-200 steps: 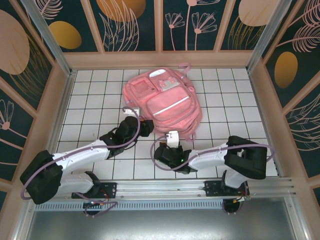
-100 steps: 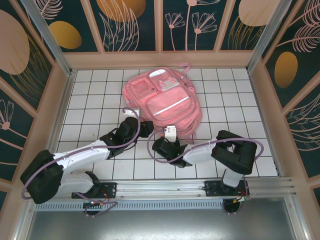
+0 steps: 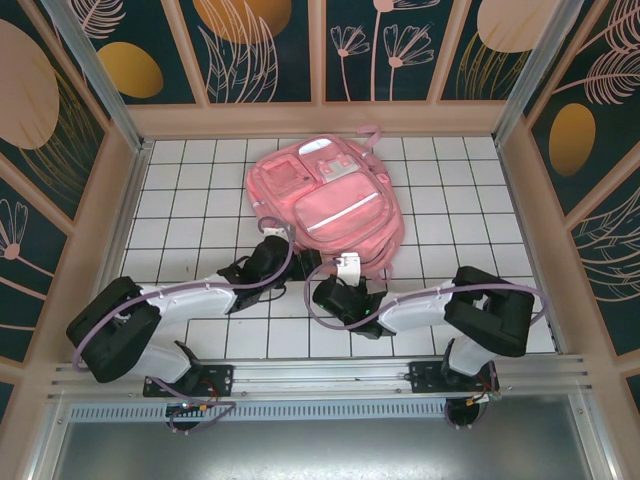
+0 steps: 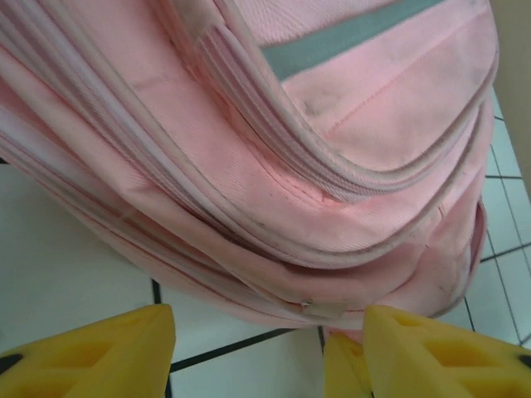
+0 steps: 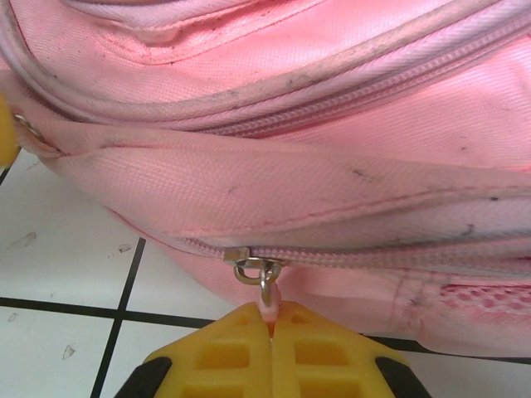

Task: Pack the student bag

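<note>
Centrally, toward the far side of the tiled table (image 3: 190,200), the bag (image 3: 325,200) lies flat with its pockets up. It looks soft and floppy, and probably light while unfilled, so its cloth would likely bunch and slide under a pull; something firm makes a better hold than loose fabric. The left gripper (image 4: 259,352) stands spread and empty at the bag's near left edge. The right gripper (image 5: 270,327) is clamped on the zip pull (image 5: 266,305) at the near edge.
</note>
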